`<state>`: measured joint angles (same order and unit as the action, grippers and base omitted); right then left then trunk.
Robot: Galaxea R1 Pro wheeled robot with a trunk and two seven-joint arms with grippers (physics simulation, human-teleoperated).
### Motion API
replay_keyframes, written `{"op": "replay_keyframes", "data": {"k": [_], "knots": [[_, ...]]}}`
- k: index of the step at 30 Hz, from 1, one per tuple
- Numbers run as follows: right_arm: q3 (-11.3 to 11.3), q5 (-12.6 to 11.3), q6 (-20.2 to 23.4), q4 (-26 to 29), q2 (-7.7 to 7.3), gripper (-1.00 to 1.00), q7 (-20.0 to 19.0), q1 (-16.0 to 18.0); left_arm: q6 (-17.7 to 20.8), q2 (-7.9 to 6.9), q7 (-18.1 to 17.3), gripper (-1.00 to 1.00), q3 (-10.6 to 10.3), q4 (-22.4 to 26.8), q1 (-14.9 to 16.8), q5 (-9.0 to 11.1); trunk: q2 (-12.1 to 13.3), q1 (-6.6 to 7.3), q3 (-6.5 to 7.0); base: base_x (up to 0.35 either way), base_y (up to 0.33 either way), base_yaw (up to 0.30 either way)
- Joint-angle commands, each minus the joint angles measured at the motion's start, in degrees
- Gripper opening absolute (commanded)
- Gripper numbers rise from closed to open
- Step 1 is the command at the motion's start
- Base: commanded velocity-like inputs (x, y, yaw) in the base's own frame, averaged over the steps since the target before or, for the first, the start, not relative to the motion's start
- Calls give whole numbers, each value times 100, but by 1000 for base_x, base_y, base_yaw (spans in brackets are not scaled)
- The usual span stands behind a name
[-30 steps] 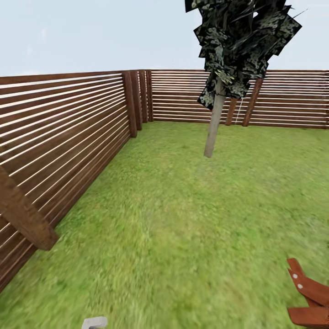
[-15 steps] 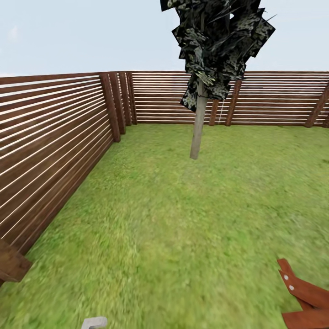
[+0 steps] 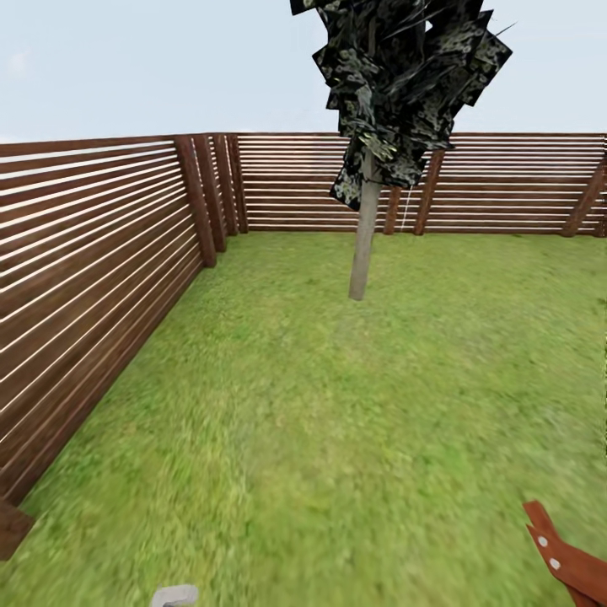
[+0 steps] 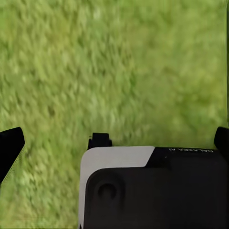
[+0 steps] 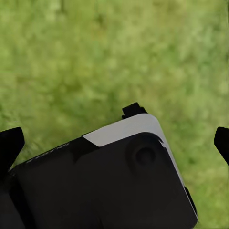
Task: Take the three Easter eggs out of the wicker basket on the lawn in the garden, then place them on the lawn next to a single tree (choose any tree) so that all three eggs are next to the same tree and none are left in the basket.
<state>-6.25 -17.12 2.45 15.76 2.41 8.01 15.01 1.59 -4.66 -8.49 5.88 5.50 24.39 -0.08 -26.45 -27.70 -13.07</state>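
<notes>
Tree on lawn; both end effectors spread wide, empty.

The head camera looks forward across the lawn toward the far fence corner; the 2 wrist cameras face down at grass (close up), the shared ground.

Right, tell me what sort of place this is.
A fenced garden or backyard, outdoors: a mown lawn, a brown horizontal-slat wooden fence meeting at a corner, and a slim-trunked tree under open sky.
</notes>
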Motion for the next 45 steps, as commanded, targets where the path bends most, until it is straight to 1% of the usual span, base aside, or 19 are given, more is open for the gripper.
{"op": "replay_keyframes", "data": {"k": [1,7,25,33,45], "knots": [[-61,-6,26,14,10,100,11,2,17,0,-30,100,45,3,3,-1,-8,-6,-3,323,0,-135],[-110,-2,19,10,25,100,8,1,17,0,-30,100,45,3,3,-1,-8,-6,40,323,0,-151],[-114,-2,19,6,31,100,7,0,17,-1,-30,100,45,3,-4,-1,-8,-6,173,323,4,-183],[-106,-2,19,6,31,100,7,0,17,-3,-30,100,45,3,-4,-1,-8,-6,218,309,160,-213],[-96,1,18,8,32,100,7,-1,17,-9,-32,100,46,3,-4,-1,-8,-6,223,300,152,-21]]}}
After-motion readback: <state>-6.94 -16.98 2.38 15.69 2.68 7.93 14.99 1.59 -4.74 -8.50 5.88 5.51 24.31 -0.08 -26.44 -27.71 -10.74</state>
